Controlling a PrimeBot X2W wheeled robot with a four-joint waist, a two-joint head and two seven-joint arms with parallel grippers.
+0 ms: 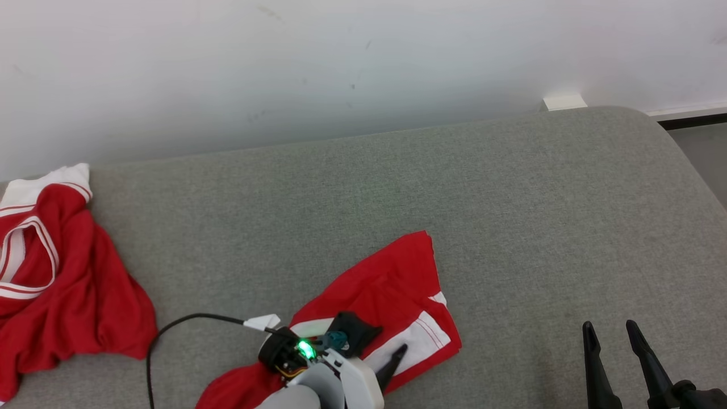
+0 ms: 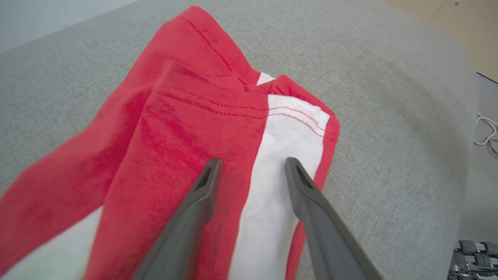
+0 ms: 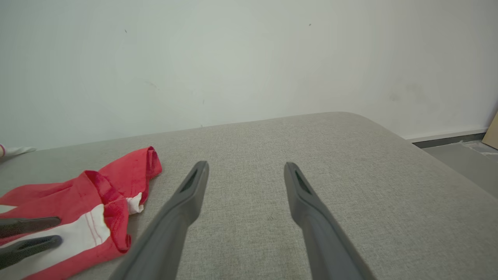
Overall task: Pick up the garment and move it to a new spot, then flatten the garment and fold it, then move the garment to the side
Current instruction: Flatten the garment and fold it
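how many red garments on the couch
2. One bunched garment at the head view's far left; the second garment at lower middle, under the left gripper. Others may be out of frame.

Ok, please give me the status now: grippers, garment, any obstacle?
Left gripper open, over red-and-white garment. Right gripper open, over grey cushion. Garment crumpled, not yet folded. Second red garment at far left, apart.

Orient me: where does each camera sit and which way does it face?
Head: up top, looking down at the cushion; left gripper over the garment, right gripper lower right.
Left wrist: looks along its own open fingers, down onto the garment.
Right wrist: low over the cushion, facing the wall; own open fingers.
Shared: the garment shows in all three.
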